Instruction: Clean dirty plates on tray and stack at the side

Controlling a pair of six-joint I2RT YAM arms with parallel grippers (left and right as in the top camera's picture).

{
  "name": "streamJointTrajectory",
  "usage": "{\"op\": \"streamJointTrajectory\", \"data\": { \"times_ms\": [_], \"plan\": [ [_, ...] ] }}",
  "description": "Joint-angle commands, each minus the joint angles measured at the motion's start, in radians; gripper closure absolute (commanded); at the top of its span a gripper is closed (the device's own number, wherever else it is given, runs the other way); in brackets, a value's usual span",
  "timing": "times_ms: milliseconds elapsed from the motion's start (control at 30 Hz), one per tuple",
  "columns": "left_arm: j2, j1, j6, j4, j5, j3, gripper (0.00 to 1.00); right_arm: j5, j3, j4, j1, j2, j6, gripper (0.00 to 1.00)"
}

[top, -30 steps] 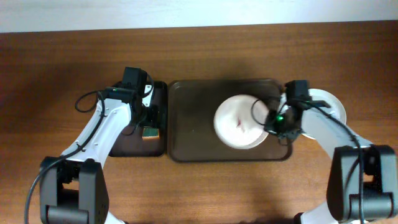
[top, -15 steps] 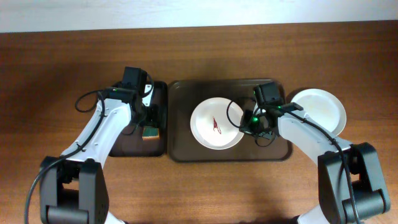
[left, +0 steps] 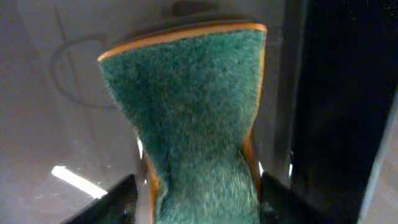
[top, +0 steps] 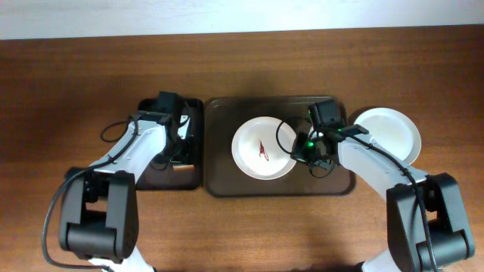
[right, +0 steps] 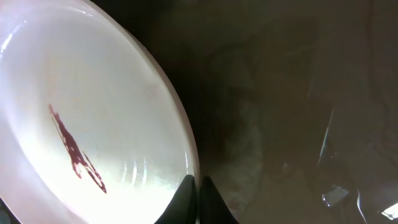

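Tray (top: 223, 170) carrying a red-smeared plate (top: 249, 160); second plate (top: 393, 132) lies just beyond its right edge. Green sponge (left: 186, 93) is between the closing jaws of the left gripper (left: 196, 202). Right gripper (right: 194, 185) pinches the red-smeared plate's rim (jaws closed on it).

No readable text, labels or numbers anywhere
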Motion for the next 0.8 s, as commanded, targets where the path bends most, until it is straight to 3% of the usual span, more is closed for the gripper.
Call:
{"op": "streamJointTrajectory", "data": {
  "times_ms": [0,67,133,367,433,467,500,633,767],
  "plan": [
    [0.035,0.004,0.000,0.005,0.010,-0.007,0.62,0.016,-0.004,-0.005,0.007,-0.014,0.008,0.95],
    [0.035,0.004,0.000,0.005,0.010,-0.007,0.75,0.016,-0.004,-0.005,0.007,-0.014,0.008,0.95],
    [0.035,0.005,0.000,0.010,0.009,-0.006,1.00,0.016,-0.004,-0.005,0.007,-0.014,0.008,0.96],
    [0.033,0.005,0.001,-0.001,0.006,-0.002,0.99,0.016,-0.004,-0.016,0.007,-0.014,0.008,0.96],
    [0.033,0.005,0.001,0.007,0.006,-0.002,0.64,0.016,-0.004,-0.015,0.007,-0.014,0.008,0.95],
    [0.033,0.005,0.001,0.018,0.006,-0.002,0.10,0.017,-0.004,-0.015,0.007,-0.014,0.008,0.96],
    [0.034,0.005,0.001,0.028,0.006,-0.002,0.05,0.017,-0.004,-0.015,0.007,-0.014,0.008,0.96],
    [0.034,0.004,0.001,0.071,0.006,-0.002,0.03,0.016,-0.004,-0.015,0.007,-0.014,0.008,0.95],
    [0.034,0.004,0.000,0.107,0.007,-0.002,0.07,0.016,-0.004,-0.015,0.007,-0.014,0.008,0.96]
  ]
}}
